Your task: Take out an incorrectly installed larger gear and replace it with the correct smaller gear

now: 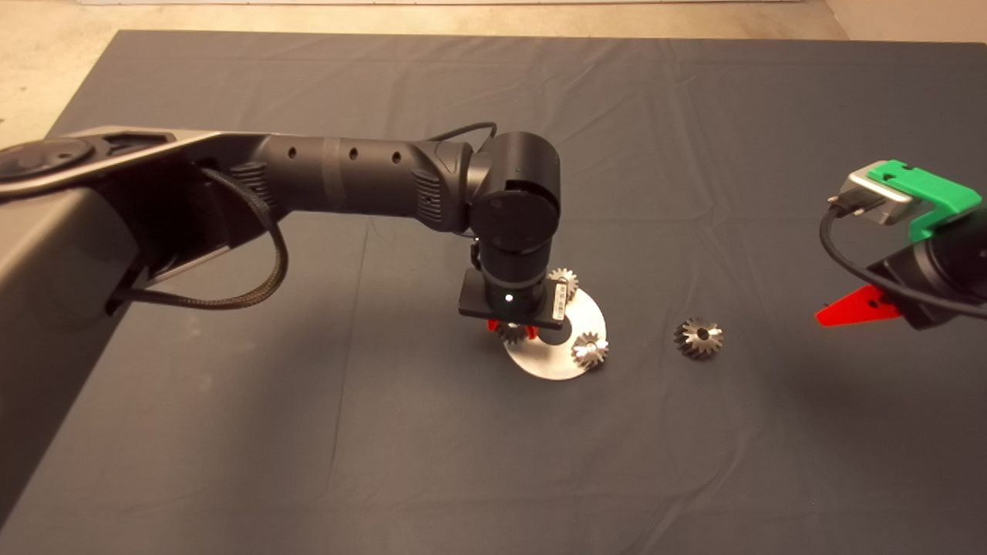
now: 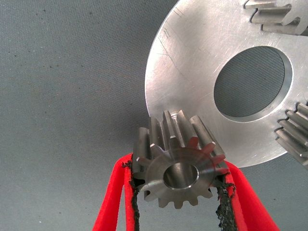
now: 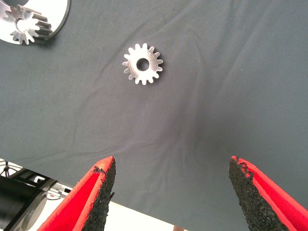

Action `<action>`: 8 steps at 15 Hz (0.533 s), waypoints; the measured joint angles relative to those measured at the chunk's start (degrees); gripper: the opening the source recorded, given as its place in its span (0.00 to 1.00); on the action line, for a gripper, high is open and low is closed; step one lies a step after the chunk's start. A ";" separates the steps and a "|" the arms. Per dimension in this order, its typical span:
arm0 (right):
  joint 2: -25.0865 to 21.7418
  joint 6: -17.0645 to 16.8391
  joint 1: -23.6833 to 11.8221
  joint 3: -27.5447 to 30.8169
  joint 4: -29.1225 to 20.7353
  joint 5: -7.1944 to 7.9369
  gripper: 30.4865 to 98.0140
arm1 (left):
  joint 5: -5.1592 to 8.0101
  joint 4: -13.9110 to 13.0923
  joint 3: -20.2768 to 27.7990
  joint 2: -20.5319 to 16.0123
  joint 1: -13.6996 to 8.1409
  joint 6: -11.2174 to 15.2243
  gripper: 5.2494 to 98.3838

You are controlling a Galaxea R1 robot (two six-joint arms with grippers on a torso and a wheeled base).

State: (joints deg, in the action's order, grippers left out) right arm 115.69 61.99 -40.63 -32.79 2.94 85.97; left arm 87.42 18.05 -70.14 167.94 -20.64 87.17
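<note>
My left gripper [image 1: 512, 331] reaches down at the left edge of a round steel plate [image 1: 590, 312] and is shut on a smaller gear [image 1: 510, 334]. In the left wrist view the gripper [image 2: 178, 166] clamps the smaller gear [image 2: 178, 173] between both pads, at the rim of the plate [image 2: 192, 72]. Two more small gears [image 1: 590, 349] [image 1: 564, 282] stand on the plate. The larger gear [image 1: 698, 338] lies on the mat to the right of the plate, also in the right wrist view [image 3: 143, 64]. My right gripper [image 3: 171, 163] is open and empty, further right [image 1: 856, 312].
The plate has a round centre hole [image 2: 252, 82]. The left arm [image 1: 347, 173] crosses the mat from the left. The mat's edge and pale floor [image 1: 46, 69] show at the back left.
</note>
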 measured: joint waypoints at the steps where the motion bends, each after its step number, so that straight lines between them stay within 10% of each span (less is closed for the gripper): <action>1: 0.00 0.00 0.01 0.00 0.00 0.00 0.48 | 0.01 0.00 0.00 0.00 0.00 0.00 0.24; 8: 0.00 0.00 0.01 0.00 0.00 0.00 0.48 | -0.01 0.38 2.04 -0.04 0.02 0.67 0.24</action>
State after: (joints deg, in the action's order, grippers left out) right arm 115.69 61.99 -40.62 -32.79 2.94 85.97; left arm 87.41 18.43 -68.11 167.89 -20.61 87.85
